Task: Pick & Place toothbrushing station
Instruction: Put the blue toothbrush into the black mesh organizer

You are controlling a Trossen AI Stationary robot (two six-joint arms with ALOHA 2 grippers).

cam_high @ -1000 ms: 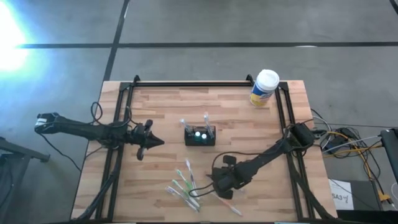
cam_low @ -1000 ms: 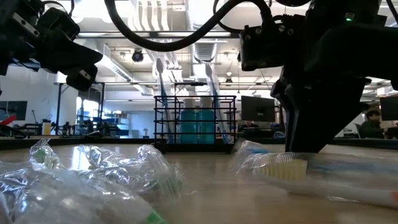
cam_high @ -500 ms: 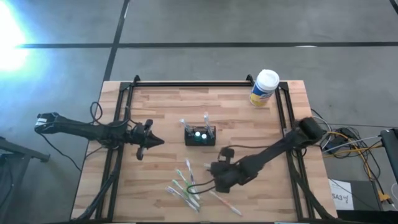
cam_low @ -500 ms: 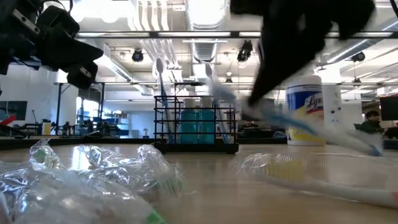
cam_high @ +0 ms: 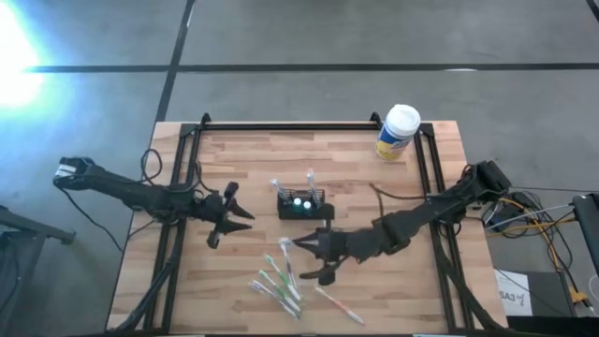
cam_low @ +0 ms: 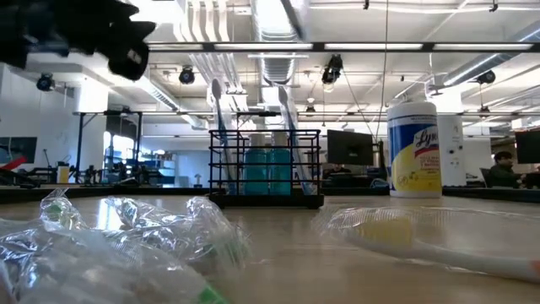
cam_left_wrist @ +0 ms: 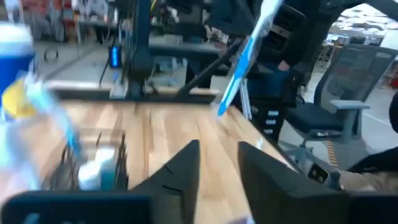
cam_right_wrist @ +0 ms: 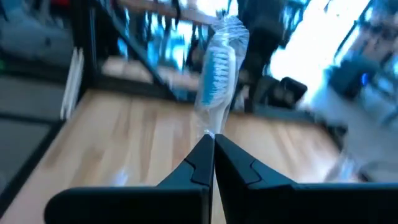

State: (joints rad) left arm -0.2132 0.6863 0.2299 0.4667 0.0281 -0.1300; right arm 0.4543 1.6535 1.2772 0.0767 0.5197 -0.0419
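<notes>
The organiser [cam_high: 300, 203] stands upright near the centre of the table [cam_high: 253, 159] in the high view, slightly below the frame's middle, with two brushes and blue-capped items standing in its compartments; in the low view it shows at centre frame [cam_low: 266, 165], resting on the table top. The right gripper [cam_high: 301, 244] sits just below the organiser in the high view, near it but apart, pointing toward the frame's left. Its fingers [cam_right_wrist: 193, 165] are pressed together on the end of a wrapped toothbrush [cam_right_wrist: 214, 84], which stands clear of the table past the fingertips in the right wrist view; the same brush appears as a blue-and-white stick at upper centre of the left wrist view [cam_left_wrist: 244, 56]. The left gripper [cam_high: 241, 216] lies to the left of the organiser in the high view, at about its height in the frame, near but not touching. Its fingers [cam_left_wrist: 180, 174] stand partly apart with a clear gap and nothing between them; the organiser shows blurred at the lower left of that wrist view [cam_left_wrist: 93, 165]. Loose wrapped toothbrushes [cam_high: 278, 278] lie on the table below the organiser, lower centre of the high view, well apart from it. A canister [cam_high: 398, 132] stands at the table's upper right, far from both grippers.
</notes>
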